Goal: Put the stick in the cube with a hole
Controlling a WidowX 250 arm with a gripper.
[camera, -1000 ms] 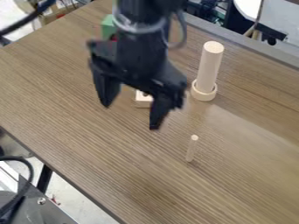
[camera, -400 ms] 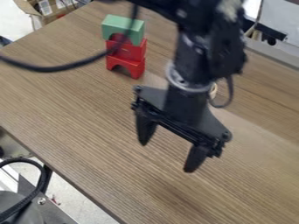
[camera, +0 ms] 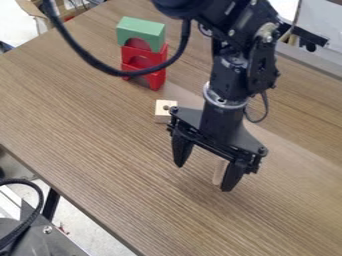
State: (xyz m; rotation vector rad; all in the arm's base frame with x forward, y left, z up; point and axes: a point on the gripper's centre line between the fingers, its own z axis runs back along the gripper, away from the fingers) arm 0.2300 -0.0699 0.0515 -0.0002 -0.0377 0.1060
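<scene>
The black gripper (camera: pixel 203 178) hangs over the middle of the table, its two fingers spread wide apart. Between the fingers, close beside the right one, the small wooden stick (camera: pixel 218 171) stands upright on the table, its top hidden by the gripper. Nothing is held. Up and to the left of the gripper lies the pale wooden cube (camera: pixel 162 109), with a dark hole in its top; the gripper's left side comes close to its right edge in the view.
A stack of red arch blocks (camera: pixel 153 80) with a green arch block (camera: pixel 141 30) on top stands behind the cube, a black cable crossing in front. The wooden table's (camera: pixel 93 150) front edge runs diagonally at lower left.
From the upper middle, the gripper has moved down and right to the stick. Since the last earlier frame it has shifted slightly right, uncovering the cube and part of the stick.
</scene>
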